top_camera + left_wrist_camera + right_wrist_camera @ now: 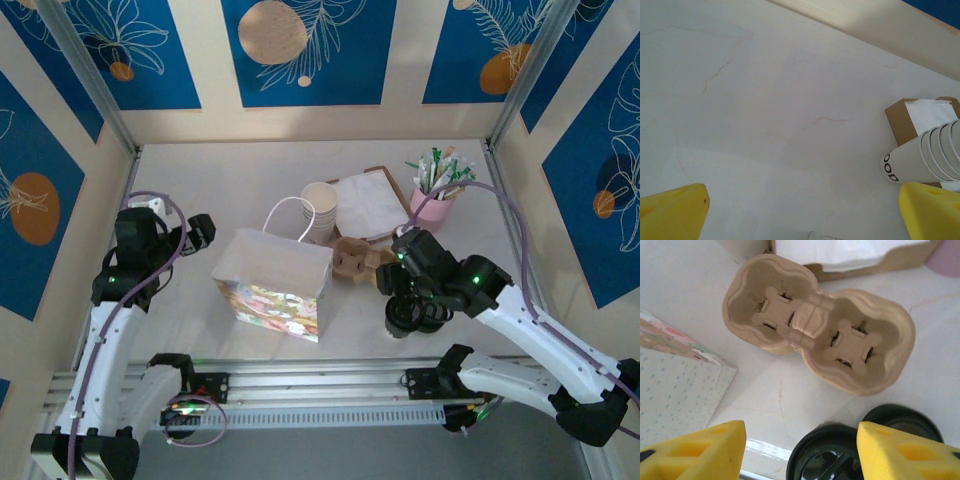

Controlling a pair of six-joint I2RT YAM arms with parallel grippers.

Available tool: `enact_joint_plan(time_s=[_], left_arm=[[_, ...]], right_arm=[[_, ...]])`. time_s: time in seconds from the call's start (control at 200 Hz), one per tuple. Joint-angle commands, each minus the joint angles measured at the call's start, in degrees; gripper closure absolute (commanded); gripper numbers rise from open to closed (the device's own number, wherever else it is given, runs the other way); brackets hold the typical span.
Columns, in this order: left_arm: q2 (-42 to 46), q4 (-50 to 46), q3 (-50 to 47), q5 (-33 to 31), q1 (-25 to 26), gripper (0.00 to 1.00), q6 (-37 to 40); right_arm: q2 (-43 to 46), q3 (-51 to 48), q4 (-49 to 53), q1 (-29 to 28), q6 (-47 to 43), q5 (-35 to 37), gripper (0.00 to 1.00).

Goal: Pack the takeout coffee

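The right gripper (800, 435) is seen with yellow foam fingers (695, 450) spread either side of the takeout coffee (822, 457), round and glossy-black-lidded, just before the moulded pulp carrier (815, 325). The left gripper (802, 192) is held agape over the faintly veined white table (790, 100), enclosed by cream-and-blue leaf-printed walls (300, 50).

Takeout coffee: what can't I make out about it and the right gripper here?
- Right wrist: front lid is cut off by the bottom edge; anything beneath it is hidden.
- Right wrist: back lid sits partly behind a finger.
- Top: right gripper overlaps both lids; grip unclear.
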State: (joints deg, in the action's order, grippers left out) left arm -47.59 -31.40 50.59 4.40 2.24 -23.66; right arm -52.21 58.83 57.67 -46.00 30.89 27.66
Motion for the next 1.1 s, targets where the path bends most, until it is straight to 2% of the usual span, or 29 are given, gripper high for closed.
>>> enact_joint_plan(time_s=[0.0,0.065,0.225,0.3,0.535,0.765,1.095], left_arm=[[0.39,-0.55,-0.49,0.08,-0.81,0.03,-0.16],[0.45,-0.94,-0.53,-0.31,-0.84,0.03,-0.09],[0.59,-0.73,-0.78,-0.02,-0.83,0.03,-0.22],[0.4,-0.69,-0.8,0.31,-0.83,0.03,-0.33],[0.26,-0.77,-0.84,0.52,-0.83,0.03,-0.33],[0.22,-0.85,-0.84,0.43,-1.0,0.03,-0.3],[0.13,-0.86,-0.91,0.34,-1.18,0.03,-0.24]], right_arm=[[-0.88,1.77,-4.58,0.22,-7.51,1.22,0.43],[-3.66,3.04,-5.14,2.14,-4.63,3.0,0.45],[-13.05,5.2,-5.9,9.69,3.19,-5.19,0.46],[-17.12,4.79,-7.56,11.74,7.98,-6.72,0.46],[-26.5,4.22,-9.22,12.15,17.62,-3.06,0.41],[-31.84,3.88,-11.96,11.68,19.19,-3.19,0.36],[-37.68,5.15,-11.66,10.58,21.39,-1.48,0.35]])
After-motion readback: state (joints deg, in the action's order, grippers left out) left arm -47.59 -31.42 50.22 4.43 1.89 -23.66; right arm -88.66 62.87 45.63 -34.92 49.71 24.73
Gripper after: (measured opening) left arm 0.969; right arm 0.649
